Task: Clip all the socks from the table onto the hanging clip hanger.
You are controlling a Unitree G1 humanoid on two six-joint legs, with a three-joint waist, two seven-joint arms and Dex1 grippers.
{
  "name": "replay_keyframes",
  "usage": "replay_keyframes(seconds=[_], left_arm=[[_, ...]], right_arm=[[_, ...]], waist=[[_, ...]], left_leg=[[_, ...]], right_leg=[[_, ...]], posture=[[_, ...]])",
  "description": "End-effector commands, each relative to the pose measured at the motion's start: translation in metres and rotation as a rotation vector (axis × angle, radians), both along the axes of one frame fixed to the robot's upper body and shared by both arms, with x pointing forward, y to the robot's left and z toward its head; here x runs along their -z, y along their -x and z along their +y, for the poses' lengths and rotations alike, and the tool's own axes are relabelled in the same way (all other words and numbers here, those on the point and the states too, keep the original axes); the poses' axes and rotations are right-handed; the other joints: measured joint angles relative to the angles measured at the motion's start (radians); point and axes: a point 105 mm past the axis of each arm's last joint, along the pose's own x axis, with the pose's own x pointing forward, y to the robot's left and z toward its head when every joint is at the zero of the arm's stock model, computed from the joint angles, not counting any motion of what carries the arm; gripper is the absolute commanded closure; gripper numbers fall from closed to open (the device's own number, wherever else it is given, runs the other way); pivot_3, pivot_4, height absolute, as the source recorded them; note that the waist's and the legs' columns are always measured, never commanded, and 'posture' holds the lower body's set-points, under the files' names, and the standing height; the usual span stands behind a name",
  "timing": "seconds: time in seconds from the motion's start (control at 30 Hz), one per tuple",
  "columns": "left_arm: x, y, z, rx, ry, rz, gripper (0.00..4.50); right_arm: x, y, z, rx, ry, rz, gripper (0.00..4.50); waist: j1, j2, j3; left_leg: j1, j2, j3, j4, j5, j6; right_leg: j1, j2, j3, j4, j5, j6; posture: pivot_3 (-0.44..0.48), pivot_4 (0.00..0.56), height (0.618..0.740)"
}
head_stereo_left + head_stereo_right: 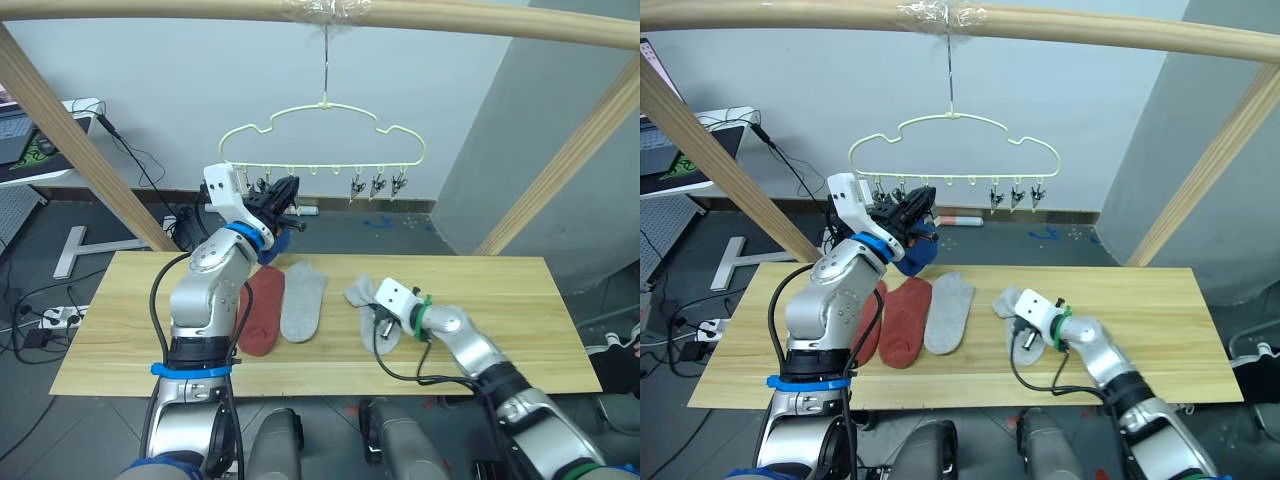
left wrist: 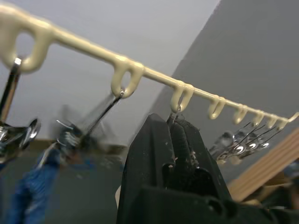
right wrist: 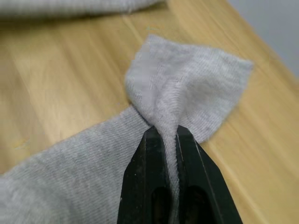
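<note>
Three socks lie flat side by side on the wooden surface (image 1: 520,300): two rust-red socks (image 1: 263,308), one partly hidden behind the left arm, and a light grey sock (image 1: 303,298) just to their right. A second light grey sock (image 3: 187,88) lies crumpled further right, near the middle of the surface. The right gripper (image 3: 164,135) rests down on it, its jaws pinched almost closed on a raised fold of the grey fabric.

The left gripper (image 1: 283,192) is lifted up to the bar of the pale-yellow clip hanger (image 1: 322,135), which hangs by its metal hook from the round wooden pole (image 1: 150,10) overhead. In the left wrist view its black jaws sit pressed together right under one of the bar's small loops; whether they have hold of the clip there cannot be told. A blue sock (image 1: 917,252) hangs bunched just below this gripper, and blue fabric also shows dangling at a clip towards the left end of the bar. Three bare metal clips (image 1: 377,184) hang near the bar's right end.

No readable writing or brand shows on the socks, hanger or surface.
</note>
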Motion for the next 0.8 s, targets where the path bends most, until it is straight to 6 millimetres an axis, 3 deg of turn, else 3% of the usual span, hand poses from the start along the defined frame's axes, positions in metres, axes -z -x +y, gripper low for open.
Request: replay_keyframes(seconds=[0.03,0.27,0.5,0.8], left_arm=[[0.016,-0.001,0.001,0.079,0.197,0.192,4.5],[0.001,0.0,0.001,0.153,0.332,0.235,4.5],[0.003,0.008,-0.008,0.212,0.305,0.25,4.5],[0.005,0.014,-0.013,0.252,0.28,0.257,4.5]], right_arm=[[-0.051,0.007,0.029,-0.213,-0.008,-0.235,4.48],[-0.095,0.008,0.046,-0.295,-0.04,-0.357,4.48],[-0.129,0.005,0.061,-0.297,-0.107,-0.418,4.48],[-0.139,0.004,0.065,-0.311,-0.11,-0.441,4.48]], waist=[[-0.01,0.0,0.0],[-0.014,0.0,0.0],[-0.011,0.0,0.0],[-0.011,0.0,0.0]], left_leg=[[0.0,0.0,0.0,0.0,0.0,0.0],[0.001,0.001,-0.003,-0.001,0.0,0.0],[0.0,0.0,-0.001,0.0,0.0,0.0],[0.0,0.0,-0.001,-0.001,0.0,0.0]], right_leg=[[0.0,0.0,0.0,0.0,0.0,0.0],[0.0,0.002,-0.002,0.002,0.0,0.0],[0.0,0.0,-0.001,0.0,0.0,0.0],[0.0,0.0,-0.001,0.0,0.0,-0.001]], posture=[[-0.002,0.25,0.74],[-0.025,0.253,0.74],[-0.027,0.257,0.74],[-0.024,0.261,0.74]])
